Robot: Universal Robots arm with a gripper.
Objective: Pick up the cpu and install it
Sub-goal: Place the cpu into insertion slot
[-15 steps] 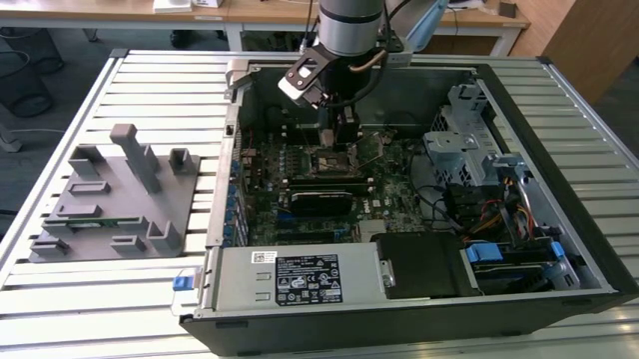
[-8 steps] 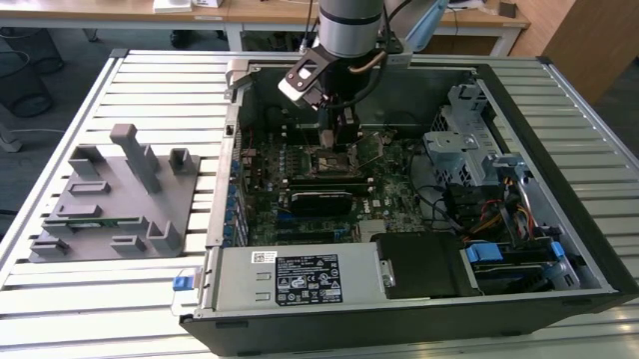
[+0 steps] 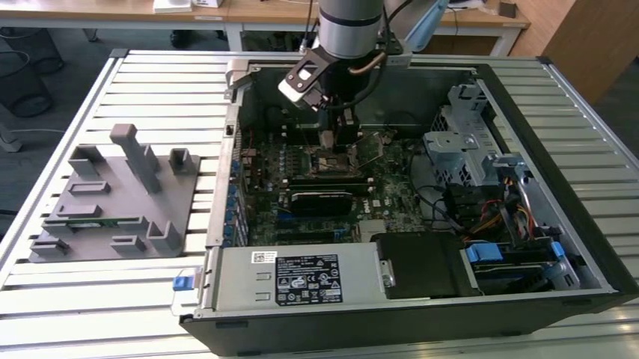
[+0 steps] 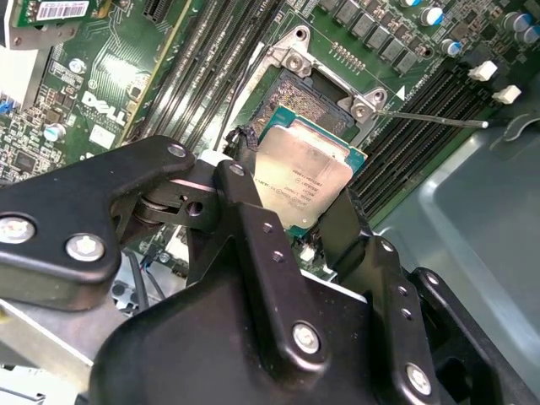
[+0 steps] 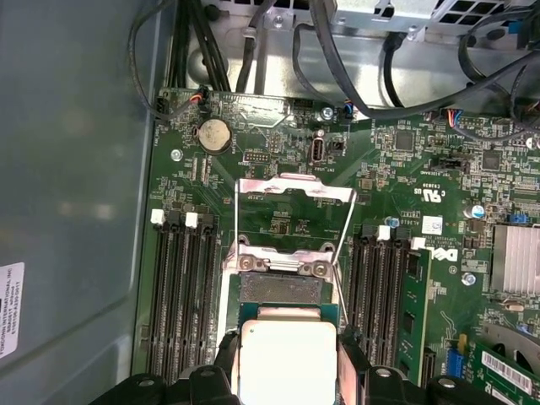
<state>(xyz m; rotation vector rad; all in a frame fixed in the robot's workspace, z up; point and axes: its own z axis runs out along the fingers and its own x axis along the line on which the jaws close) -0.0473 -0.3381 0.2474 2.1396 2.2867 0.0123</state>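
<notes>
— End effector (image 4: pixel 291 211) status, from where you sit?
— Clenched on the cpu (image 4: pixel 310 181). I see a black finger (image 4: pixel 245 211) against each of two opposite edges, and the silver top faces my wrist cameras.
— Where is it over the board?
— Inside the open computer case (image 3: pixel 399 329), just above the motherboard (image 4: pixel 110 93). In the first wrist view the cpu overlaps the near part of the dark socket (image 5: pixel 281 288). The load plate (image 5: pixel 295 187) stands raised beyond it. Whether chip touches socket, I can't tell.
— Anything on the counter (image 3: pixel 150 82)?
— I see a grey fixture block (image 3: pixel 120 202) beside the case, on the exterior view's left.
</notes>
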